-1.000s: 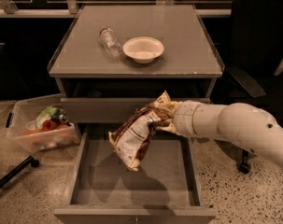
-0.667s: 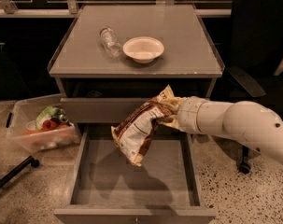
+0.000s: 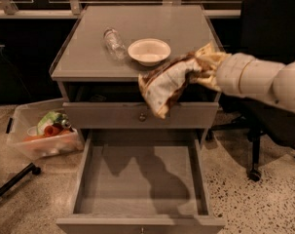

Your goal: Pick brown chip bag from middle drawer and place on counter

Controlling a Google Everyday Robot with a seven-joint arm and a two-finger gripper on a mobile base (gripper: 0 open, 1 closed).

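Note:
The brown chip bag (image 3: 167,83) hangs by its cream-yellow end from my gripper (image 3: 203,68), in front of the counter's front edge and just below the white bowl. My white arm reaches in from the right, and the gripper is shut on the bag's upper right end. The middle drawer (image 3: 137,179) is pulled open below with a bare grey floor. The counter (image 3: 93,48) is the grey cabinet top behind the bag.
A white bowl (image 3: 149,51) and a clear plastic bottle (image 3: 113,43) stand on the counter. A shut upper drawer front with a knob (image 3: 142,116) sits above the open drawer. A clear bin of items (image 3: 42,133) is on the floor at left; a black chair (image 3: 264,126) at right.
My gripper has lifted the bag up out of the drawer, from above the drawer floor to the level of the counter's front edge. The drawer now holds nothing.

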